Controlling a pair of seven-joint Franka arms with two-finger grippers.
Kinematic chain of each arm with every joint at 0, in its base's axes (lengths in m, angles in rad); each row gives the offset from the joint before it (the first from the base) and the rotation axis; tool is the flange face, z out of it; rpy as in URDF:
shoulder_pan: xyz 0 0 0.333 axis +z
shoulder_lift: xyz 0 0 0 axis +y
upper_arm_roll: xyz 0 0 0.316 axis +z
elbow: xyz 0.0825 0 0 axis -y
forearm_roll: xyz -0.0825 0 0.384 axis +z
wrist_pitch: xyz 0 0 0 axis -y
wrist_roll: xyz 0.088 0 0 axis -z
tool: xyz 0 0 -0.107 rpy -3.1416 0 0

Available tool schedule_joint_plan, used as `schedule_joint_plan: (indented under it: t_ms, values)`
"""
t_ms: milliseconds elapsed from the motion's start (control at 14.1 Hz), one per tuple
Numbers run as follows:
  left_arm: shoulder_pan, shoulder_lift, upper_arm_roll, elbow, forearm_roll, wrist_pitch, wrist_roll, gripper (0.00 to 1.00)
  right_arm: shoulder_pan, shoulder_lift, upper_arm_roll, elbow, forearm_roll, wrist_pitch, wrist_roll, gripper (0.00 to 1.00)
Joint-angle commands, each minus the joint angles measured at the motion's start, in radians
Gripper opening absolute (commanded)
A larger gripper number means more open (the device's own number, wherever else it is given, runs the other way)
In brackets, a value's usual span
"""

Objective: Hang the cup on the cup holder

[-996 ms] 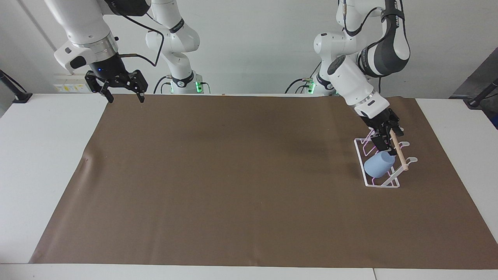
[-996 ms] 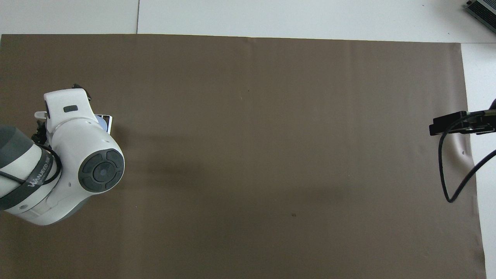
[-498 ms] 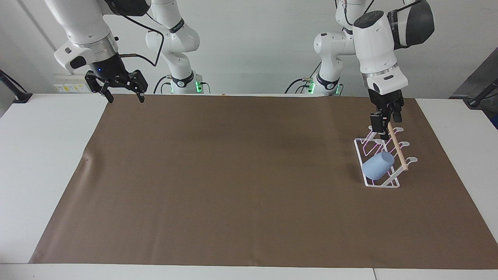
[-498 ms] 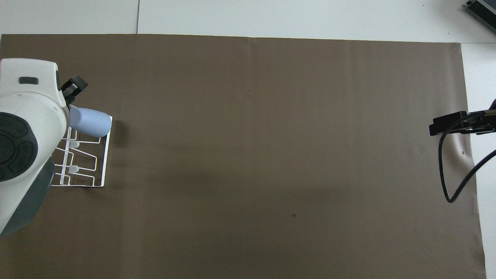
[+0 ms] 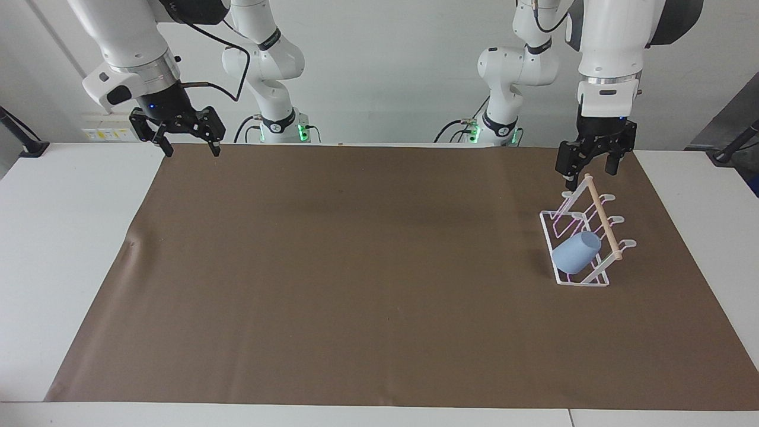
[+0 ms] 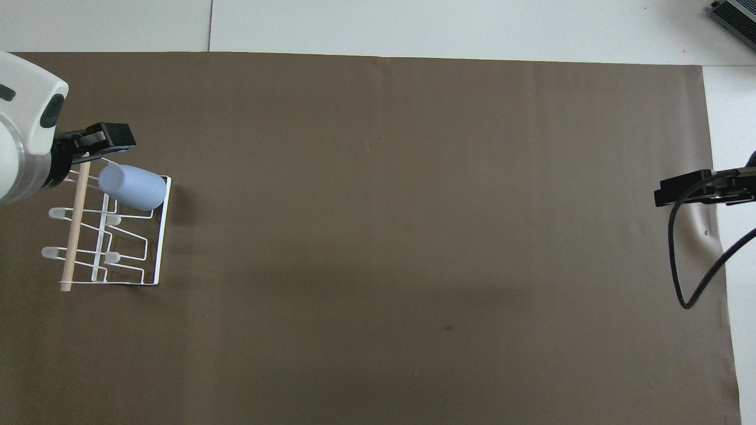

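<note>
The light blue cup (image 5: pixel 575 252) hangs tilted on a peg of the white wire cup holder (image 5: pixel 593 282), at the holder's end farther from the robots, below the wooden rod (image 5: pixel 602 216). The holder stands on the brown mat toward the left arm's end of the table. Cup (image 6: pixel 133 187), holder (image 6: pixel 159 236) and rod (image 6: pixel 74 236) also show in the overhead view. My left gripper (image 5: pixel 590 174) is open and empty, up in the air over the holder, apart from the cup; it also shows in the overhead view (image 6: pixel 88 146). My right gripper (image 5: pixel 193 148) is open and empty and waits above the mat's edge at the right arm's end (image 6: pixel 679 189).
A brown mat (image 5: pixel 356 267) covers most of the white table (image 5: pixel 71 237). A black cable (image 6: pixel 679 265) hangs from the right arm over the mat's edge.
My left gripper has let go of the cup, lifted up off the holder and turned upright. The cup stays on its peg. The right arm has not moved.
</note>
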Motion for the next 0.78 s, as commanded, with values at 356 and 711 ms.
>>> schedule_joint_plan:
  t_ms: [356,711]
  values:
    - [0.077,0.066,0.021,0.199,-0.172,-0.301,0.474,1.00,-0.003,-0.008,0.002,-0.008,-0.014,-0.011,-0.014,1.00]
    - [0.093,0.109,0.015,0.301,-0.224,-0.463,0.571,1.00,-0.003,-0.008,0.002,-0.008,-0.014,-0.011,-0.014,1.00]
